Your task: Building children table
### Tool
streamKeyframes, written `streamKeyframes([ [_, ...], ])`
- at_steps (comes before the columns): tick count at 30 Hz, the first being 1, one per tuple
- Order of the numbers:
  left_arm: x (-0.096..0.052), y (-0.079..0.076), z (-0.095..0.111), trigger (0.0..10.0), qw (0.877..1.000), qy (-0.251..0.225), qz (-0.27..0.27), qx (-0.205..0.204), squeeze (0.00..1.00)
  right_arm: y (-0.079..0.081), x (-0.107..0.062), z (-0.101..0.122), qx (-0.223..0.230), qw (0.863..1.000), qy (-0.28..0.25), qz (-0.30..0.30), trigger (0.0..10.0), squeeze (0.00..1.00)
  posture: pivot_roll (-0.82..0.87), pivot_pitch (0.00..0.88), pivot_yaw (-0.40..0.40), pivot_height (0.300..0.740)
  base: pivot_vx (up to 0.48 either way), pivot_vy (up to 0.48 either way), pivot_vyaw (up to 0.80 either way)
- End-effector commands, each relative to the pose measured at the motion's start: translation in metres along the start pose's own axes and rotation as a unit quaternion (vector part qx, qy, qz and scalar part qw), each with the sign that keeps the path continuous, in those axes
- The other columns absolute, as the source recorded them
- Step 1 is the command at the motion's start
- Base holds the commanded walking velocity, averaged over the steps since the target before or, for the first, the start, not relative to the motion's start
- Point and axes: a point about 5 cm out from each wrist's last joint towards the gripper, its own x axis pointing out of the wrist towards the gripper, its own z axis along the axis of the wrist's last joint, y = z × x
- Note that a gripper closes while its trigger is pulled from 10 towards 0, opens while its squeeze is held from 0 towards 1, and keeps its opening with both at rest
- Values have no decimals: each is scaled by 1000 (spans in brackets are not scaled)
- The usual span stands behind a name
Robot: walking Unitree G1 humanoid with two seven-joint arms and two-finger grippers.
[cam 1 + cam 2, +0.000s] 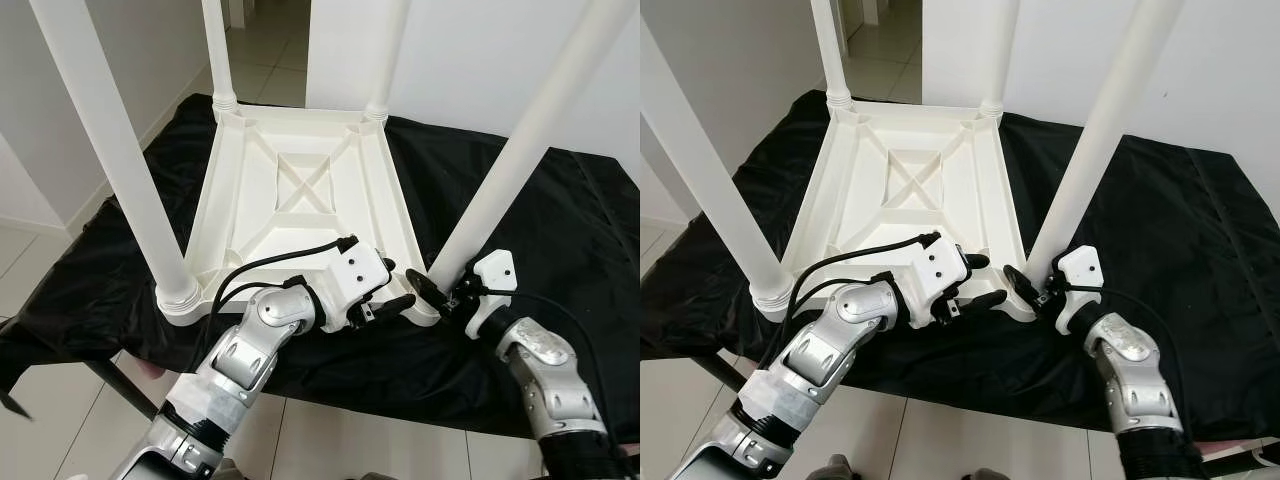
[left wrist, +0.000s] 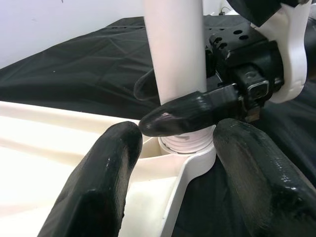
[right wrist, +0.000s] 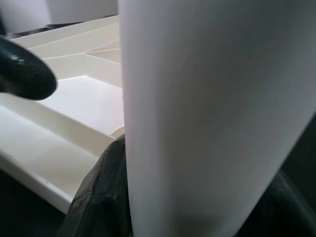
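From the head, the upturned white table (image 1: 300,190) lay on a black cloth (image 1: 560,230), the right gripper (image 1: 440,292) clamped around its near right leg (image 1: 510,160). At the left wrist, the left gripper (image 2: 170,148) stood spread beside the socket. At the right wrist, the leg looked light, stiff, slippery; best held low.

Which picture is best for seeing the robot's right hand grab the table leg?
The left wrist view: the right gripper has one black finger across the front of the white leg and one behind, just above the base. The eye views show it small at the table's corner. The right wrist view is mostly leg, blurred.
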Motion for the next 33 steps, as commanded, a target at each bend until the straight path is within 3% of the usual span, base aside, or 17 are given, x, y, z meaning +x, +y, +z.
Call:
streamKeyframes([
  [1,0,0,-2,10000,1000,7,-1,1,0,3,1,-5,12,999,23,-41,10000,0,54,0,-41,740,0,0,0],
  [4,0,0,-2,10000,1000,7,-1,1,0,3,2,-5,13,999,25,-46,10000,0,54,0,-41,740,0,0,0],
  [5,-3,-2,-3,10000,1000,8,-2,-1,0,10,5,-6,20,989,29,-144,10000,0,61,0,-43,740,0,0,0],
  [6,-3,-2,-3,10000,1000,8,-2,-1,0,10,5,-6,20,989,29,-144,10000,0,61,0,-43,740,0,0,0],
  [8,-5,-3,-4,10000,1000,11,-4,-2,0,19,5,-7,31,975,35,-216,10000,0,61,0,-43,740,0,0,0],
  [11,-5,-3,-5,10000,1000,12,-5,-1,0,24,4,-7,32,967,36,-250,10000,0,60,0,-41,740,0,0,0],
  [12,-5,-3,-4,10000,1000,12,-6,0,0,28,3,-7,39,957,34,-284,10000,0,58,0,-40,740,0,0,0],
  [13,-5,-3,-4,10000,1000,12,-6,0,0,28,3,-7,39,957,34,-284,10000,0,58,0,-40,740,0,0,0],
  [15,-5,-1,-4,10000,1000,12,-5,1,0,38,0,-8,44,935,45,-350,10000,0,62,0,-44,740,0,0,0],
  [20,-5,-1,-4,10000,1000,12,-4,2,0,43,1,-9,52,927,57,-368,10000,0,62,0,-45,740,0,0,0],
  [24,-4,-2,-4,10000,1000,10,-3,0,0,44,4,-1,45,939,43,-338,10000,0,57,0,-48,740,0,0,0],
  [25,-4,-2,-3,10000,1000,10,-3,-1,0,44,3,0,49,941,38,-333,10000,1000,55,0,-48,740,0,0,0],
  [33,-4,-2,-3,10000,1000,9,1,-2,0,37,-6,7,44,945,20,-324,10000,1000,56,0,-53,740,0,0,0],
])
